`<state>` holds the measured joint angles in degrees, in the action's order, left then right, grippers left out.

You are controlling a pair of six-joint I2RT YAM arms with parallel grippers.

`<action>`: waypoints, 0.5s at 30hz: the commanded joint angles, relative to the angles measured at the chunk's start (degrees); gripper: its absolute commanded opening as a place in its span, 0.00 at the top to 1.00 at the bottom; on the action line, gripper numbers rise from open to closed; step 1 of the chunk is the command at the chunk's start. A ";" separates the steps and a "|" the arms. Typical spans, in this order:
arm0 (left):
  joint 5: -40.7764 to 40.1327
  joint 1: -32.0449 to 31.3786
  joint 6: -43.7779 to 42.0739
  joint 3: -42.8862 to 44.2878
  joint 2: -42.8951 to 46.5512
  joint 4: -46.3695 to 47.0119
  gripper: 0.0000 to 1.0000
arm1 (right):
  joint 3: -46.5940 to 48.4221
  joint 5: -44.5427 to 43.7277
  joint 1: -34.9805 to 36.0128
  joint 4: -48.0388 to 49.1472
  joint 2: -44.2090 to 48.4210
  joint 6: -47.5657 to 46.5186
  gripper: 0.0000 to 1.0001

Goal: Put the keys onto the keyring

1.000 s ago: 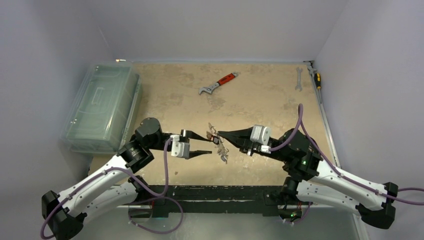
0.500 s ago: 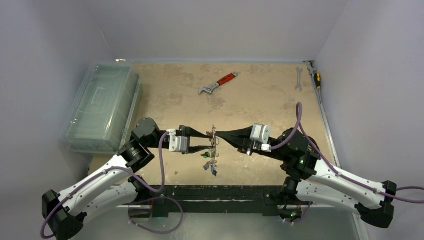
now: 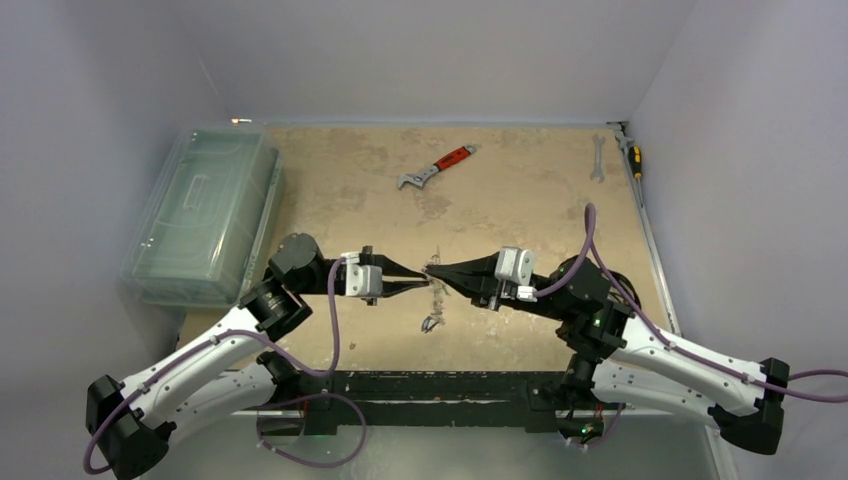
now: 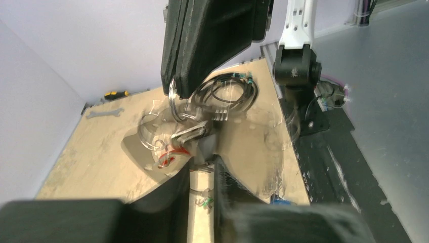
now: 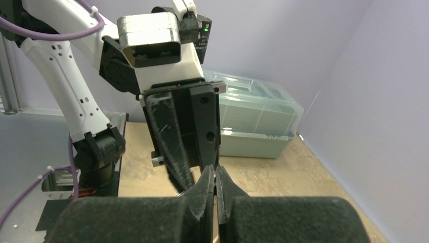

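Keyring (image 4: 174, 109), blurred in the left wrist view, is pinched in the right gripper (image 4: 174, 90). The left gripper (image 4: 202, 161), jaws nearly together, sits at a silver key (image 4: 191, 132); I cannot tell whether it grips. From the right wrist, its own fingers press shut. From above, more keys (image 3: 431, 322) lie on the table (image 3: 520, 200). Best to pinch the key's head, leave its hole free, and thread slowly.

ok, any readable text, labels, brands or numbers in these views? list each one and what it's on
No text can be read in any view.
clear plastic box: small dark mark on its front rim, too small to read.
red-handled wrench: any stamping is too small to make out.
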<state>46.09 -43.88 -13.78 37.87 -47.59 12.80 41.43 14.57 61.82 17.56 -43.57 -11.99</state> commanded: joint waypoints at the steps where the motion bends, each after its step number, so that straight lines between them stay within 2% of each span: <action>1: -0.01 0.41 0.61 1.11 0.29 1.34 1.00 | 0.08 0.99 -0.12 4.93 0.06 0.83 1.00; 15: 0.49 0.69 -0.98 1.07 2.01 0.28 1.00 | -1.89 -0.89 -0.12 1.81 1.39 0.43 1.00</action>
<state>45.67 -43.51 -14.13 37.87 -46.46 11.46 39.81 14.46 61.80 17.41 -43.27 -11.62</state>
